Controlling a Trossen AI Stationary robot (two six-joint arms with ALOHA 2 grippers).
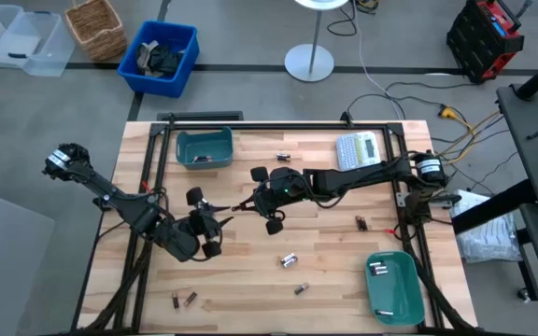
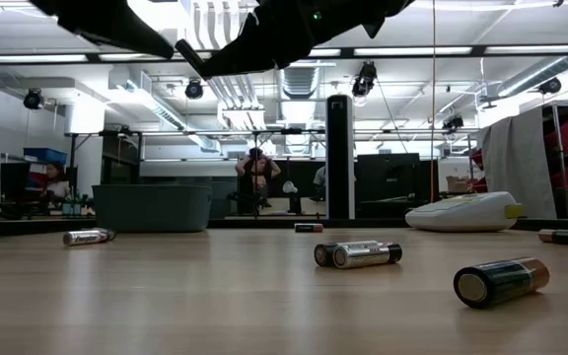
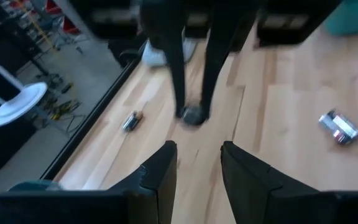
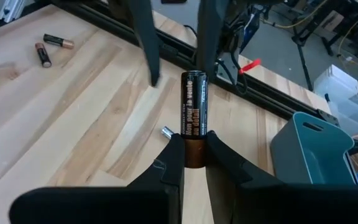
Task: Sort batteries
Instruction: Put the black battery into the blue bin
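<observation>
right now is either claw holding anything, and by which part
The right claw pinches a dark and copper battery by its copper end, the dark end sticking out ahead. The left claw is open, holding nothing.

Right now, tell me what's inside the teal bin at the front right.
The teal bin holds several silvery batteries: some near its far end, one near its front. Exact count unclear.

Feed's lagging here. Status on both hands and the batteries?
Right hand mid-table, shut on a dark battery. Left hand open, facing it, empty. Loose batteries remain; some in right teal bin. Nothing blocking.
</observation>
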